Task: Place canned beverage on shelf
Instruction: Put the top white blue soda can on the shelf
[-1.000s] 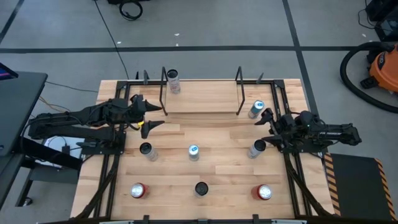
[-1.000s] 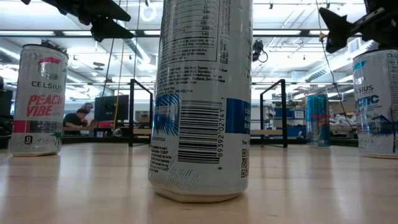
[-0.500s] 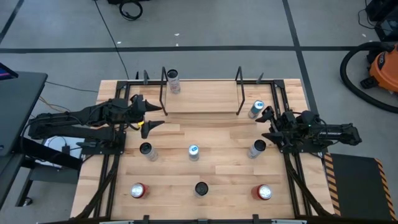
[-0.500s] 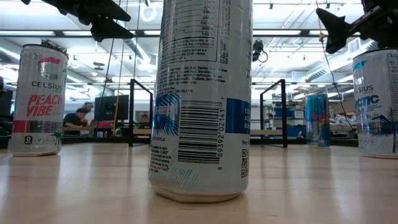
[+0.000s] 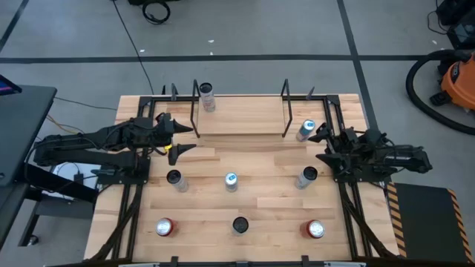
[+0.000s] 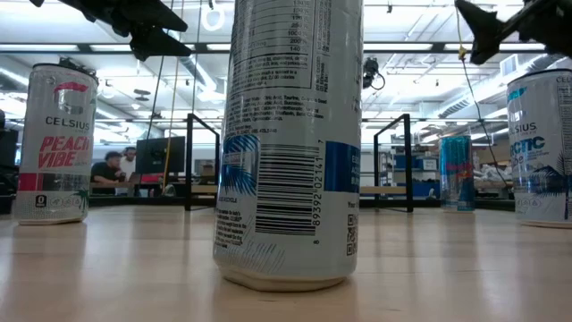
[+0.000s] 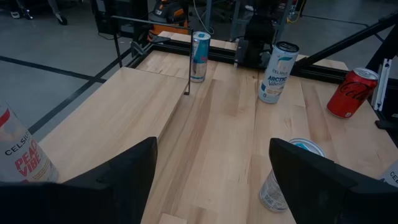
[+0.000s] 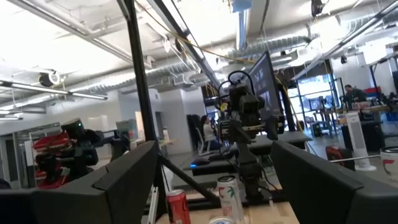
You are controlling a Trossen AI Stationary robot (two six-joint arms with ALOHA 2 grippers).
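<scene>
Cans stand scattered across our table, and one blue-topped can (image 5: 306, 130) sits just beside the shelf (image 5: 241, 117), off its right end. Our right gripper (image 5: 324, 144) hovers near that can with jaws spread and empty. Our left gripper (image 5: 180, 136) waits open by the shelf's left end, holding nothing.

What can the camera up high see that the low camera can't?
Only the high view shows a red can at the table's front left and another red can at its front right. Only the low view shows people in the room behind, and the barcode on the nearest can. Both show the shelf and the blue can beside its right end.
</scene>
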